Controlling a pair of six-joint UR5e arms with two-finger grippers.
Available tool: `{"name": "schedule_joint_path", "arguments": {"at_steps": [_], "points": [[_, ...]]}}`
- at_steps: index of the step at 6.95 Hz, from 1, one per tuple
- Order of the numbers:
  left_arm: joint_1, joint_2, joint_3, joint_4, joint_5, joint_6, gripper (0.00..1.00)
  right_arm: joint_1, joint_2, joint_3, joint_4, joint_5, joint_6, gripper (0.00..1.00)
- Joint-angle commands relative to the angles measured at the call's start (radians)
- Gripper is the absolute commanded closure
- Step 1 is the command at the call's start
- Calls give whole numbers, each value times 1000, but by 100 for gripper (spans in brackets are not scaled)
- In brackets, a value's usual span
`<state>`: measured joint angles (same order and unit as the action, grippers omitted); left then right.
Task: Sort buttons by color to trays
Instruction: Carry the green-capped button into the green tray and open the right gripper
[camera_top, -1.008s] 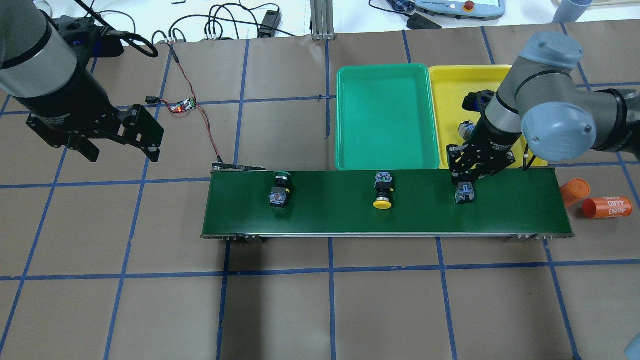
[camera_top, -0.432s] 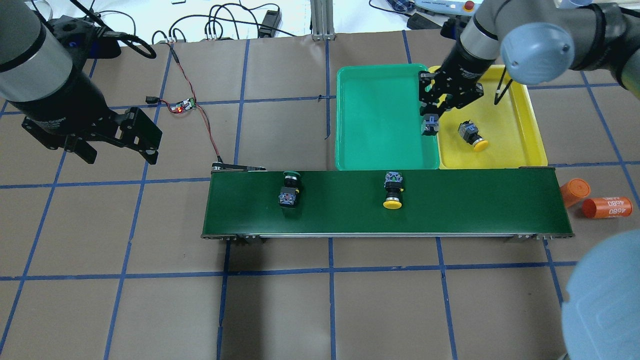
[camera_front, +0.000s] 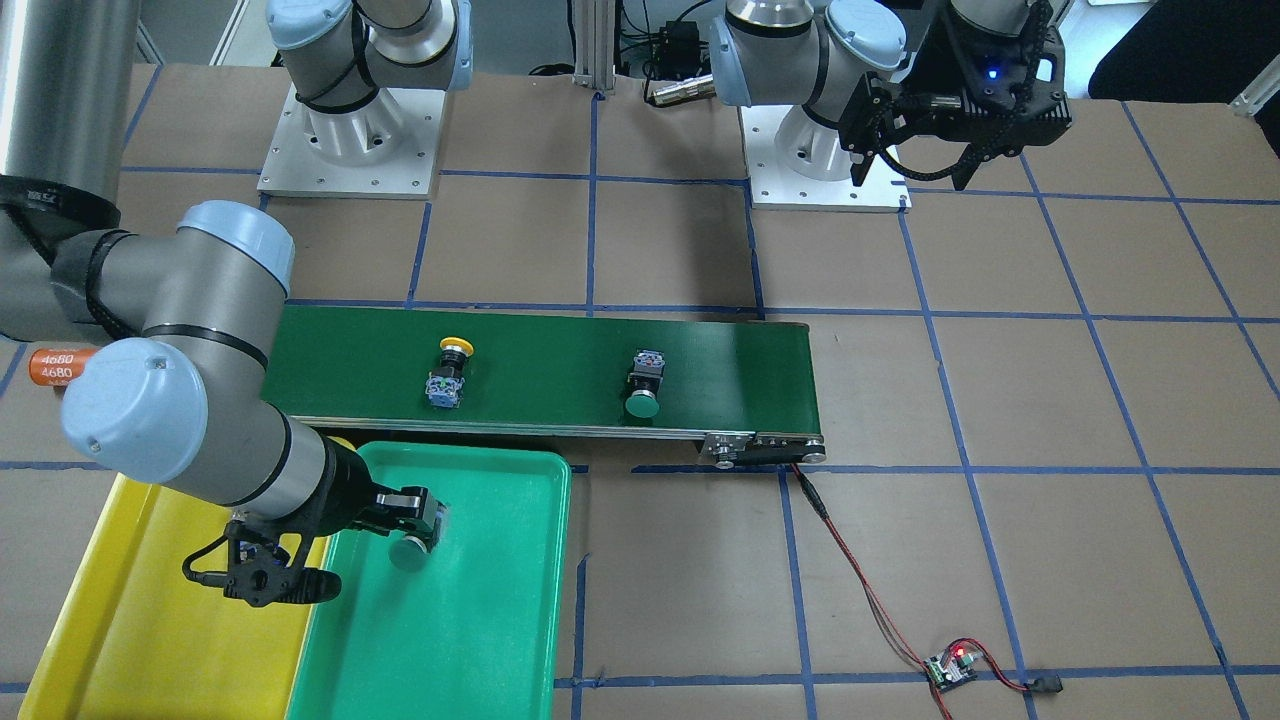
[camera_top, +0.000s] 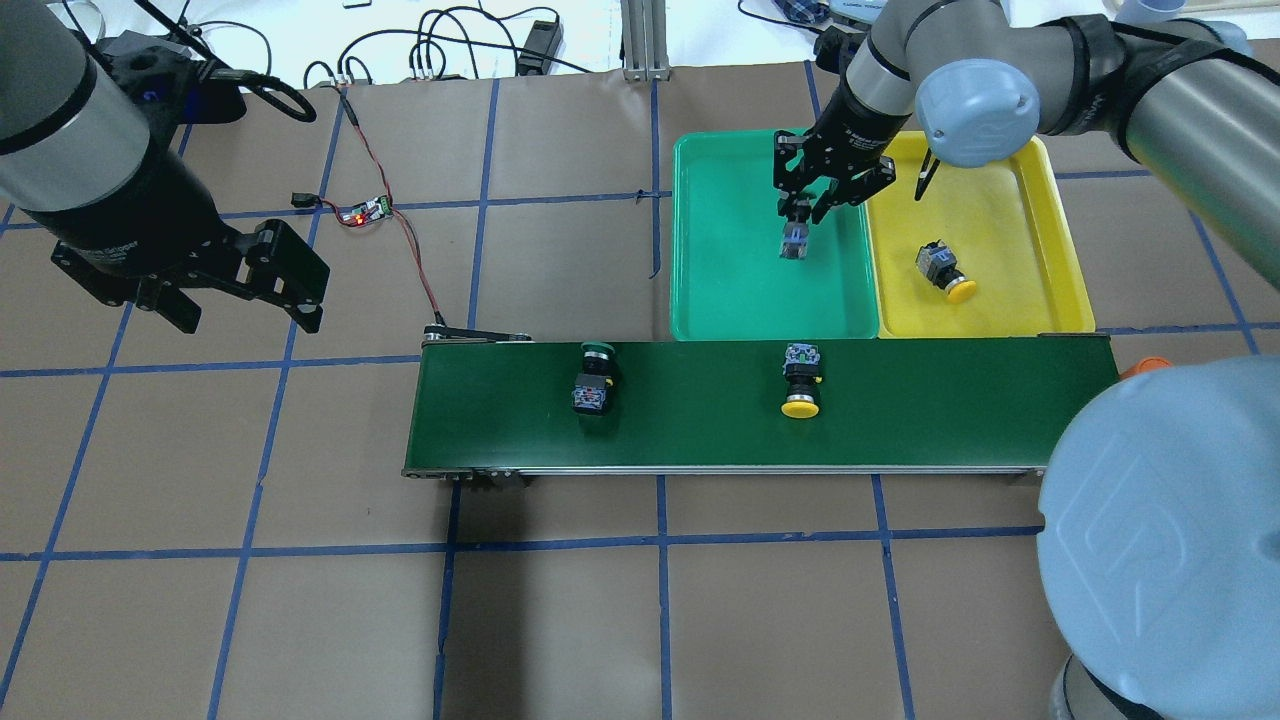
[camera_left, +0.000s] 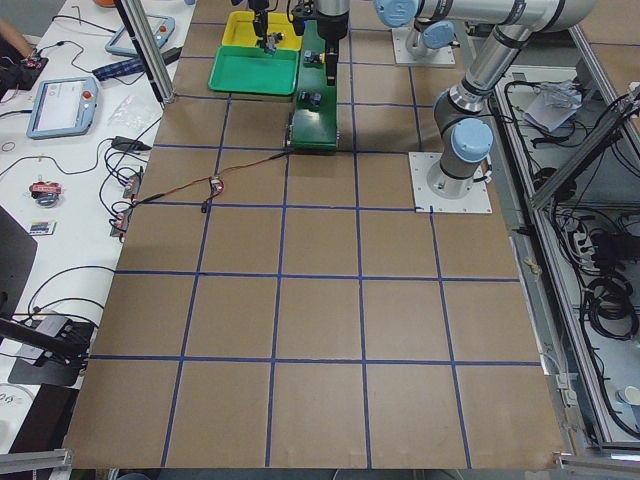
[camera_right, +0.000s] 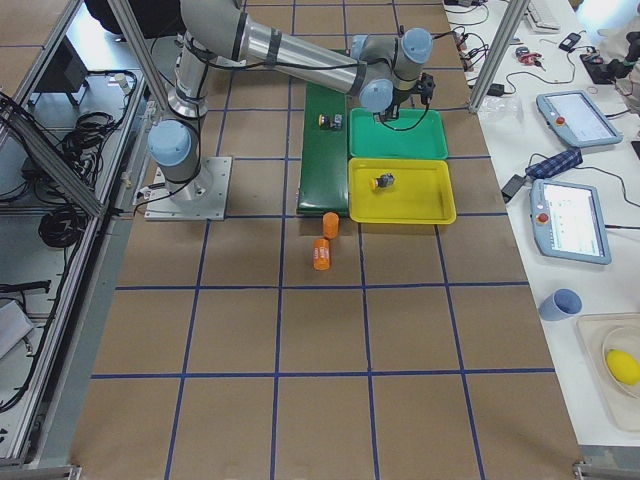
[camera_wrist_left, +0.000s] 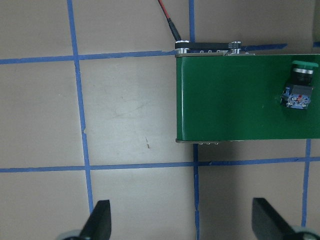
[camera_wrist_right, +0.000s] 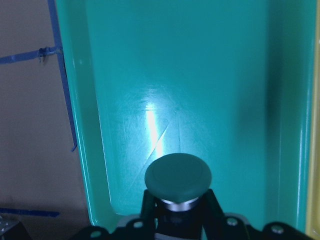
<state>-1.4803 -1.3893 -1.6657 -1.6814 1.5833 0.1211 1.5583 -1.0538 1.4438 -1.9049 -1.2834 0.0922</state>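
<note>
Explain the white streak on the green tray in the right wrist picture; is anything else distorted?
Right wrist view: the streak is lamp glare on the glossy green tray; the held green button is sharp. Overhead view: the right arm's pale-blue joint looms huge near the lens.

bright, even overhead lighting; shadows soft. white glare streak on green tray (camera_wrist_right: 125, 75) floor. right wrist view slightly soft.

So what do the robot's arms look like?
Both are shiny silver tubes with round pale-blue caps on the joints: the right arm and the left arm. Each ends in a black two-finger pincer, the left pincer and right pincer. Black cables loop by the wrists.
</note>
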Motion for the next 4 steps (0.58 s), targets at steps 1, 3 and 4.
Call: {"name": "schedule_joint_path", "arguments": {"at_steps": [1, 3, 4], "points": [[0, 3, -3, -1, -40, 6, 0, -16, -4, 23, 19, -8, 3, 0], [0, 4, -3, -1, -40, 12, 0, -50, -153, 146, 136, -228, -183, 2], [0, 3, -5, -3, -39, 14, 0, -154, -216, 265, 124, -215, -207, 4]]}}
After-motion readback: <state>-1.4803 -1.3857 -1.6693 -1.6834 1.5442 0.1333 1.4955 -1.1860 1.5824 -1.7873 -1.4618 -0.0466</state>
